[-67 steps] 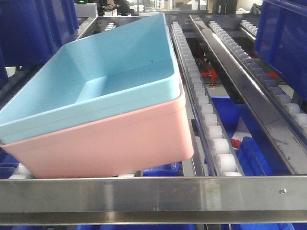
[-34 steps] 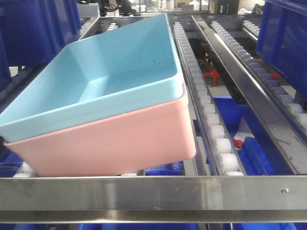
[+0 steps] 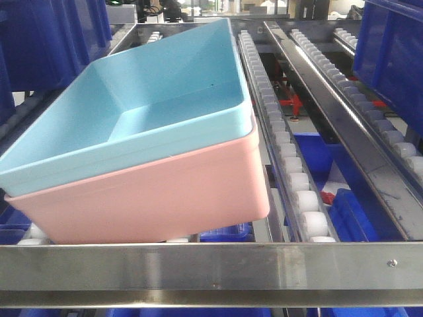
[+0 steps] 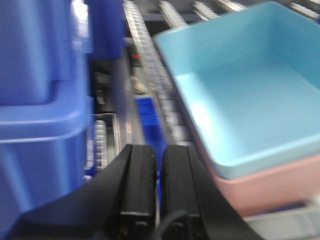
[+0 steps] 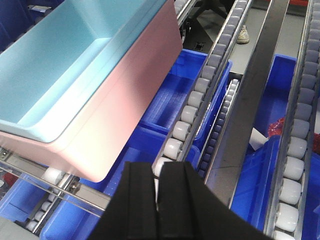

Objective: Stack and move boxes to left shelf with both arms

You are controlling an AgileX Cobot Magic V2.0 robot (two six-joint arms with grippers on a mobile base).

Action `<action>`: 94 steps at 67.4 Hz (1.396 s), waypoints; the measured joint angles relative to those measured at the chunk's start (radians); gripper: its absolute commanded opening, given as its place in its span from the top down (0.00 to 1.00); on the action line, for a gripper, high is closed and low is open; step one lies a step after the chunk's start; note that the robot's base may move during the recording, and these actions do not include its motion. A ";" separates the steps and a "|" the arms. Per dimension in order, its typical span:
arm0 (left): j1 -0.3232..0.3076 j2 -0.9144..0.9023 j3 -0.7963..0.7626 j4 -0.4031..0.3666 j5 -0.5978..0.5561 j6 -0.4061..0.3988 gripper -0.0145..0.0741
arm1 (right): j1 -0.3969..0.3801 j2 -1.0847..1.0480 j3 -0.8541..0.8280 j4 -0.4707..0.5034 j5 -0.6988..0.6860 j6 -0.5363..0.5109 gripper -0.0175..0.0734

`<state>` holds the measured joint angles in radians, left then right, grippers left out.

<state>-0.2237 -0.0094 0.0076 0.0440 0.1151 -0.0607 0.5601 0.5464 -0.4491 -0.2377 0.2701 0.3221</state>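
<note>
Left gripper [image 4: 156,165]: jaws pressed together, holding nothing. Dark blue crate [image 4: 35,100] to its left. Ahead and right, light blue tub [image 3: 158,112] nested in pink tub [image 3: 165,198], tilted on shelf rollers [image 3: 301,191] behind front bar [image 3: 211,264]. Right gripper [image 5: 159,190]: jaws together, tubs to its left. No readable labels.

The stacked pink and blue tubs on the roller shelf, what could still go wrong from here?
1. The light sky-blue plastic tub nested in the salmon-pink plastic tub sits skewed across the white roller lane, so the stack might jam or roll unevenly.
2. The stack leans near the brushed metal front bar; a nudge could tip it off.
3. The left end effector and right end effector hang close beside the tubs and might bump them when moving.
</note>
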 measured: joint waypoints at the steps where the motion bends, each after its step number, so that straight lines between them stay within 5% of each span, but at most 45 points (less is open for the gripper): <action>1: 0.015 0.000 0.006 -0.002 -0.010 0.000 0.82 | 0.000 0.000 0.000 0.000 0.000 0.000 0.75; 23: 0.159 0.000 0.023 -0.035 -0.138 0.000 0.82 | 0.000 0.000 0.000 0.000 0.009 0.000 0.75; 94: 0.160 0.000 0.023 -0.044 -0.144 0.000 0.82 | 0.000 0.000 0.024 0.000 0.010 -0.002 0.75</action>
<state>-0.0639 -0.0094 0.0302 0.0000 -0.0287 -0.0607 0.5601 0.5464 -0.4247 -0.2377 0.2804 0.3201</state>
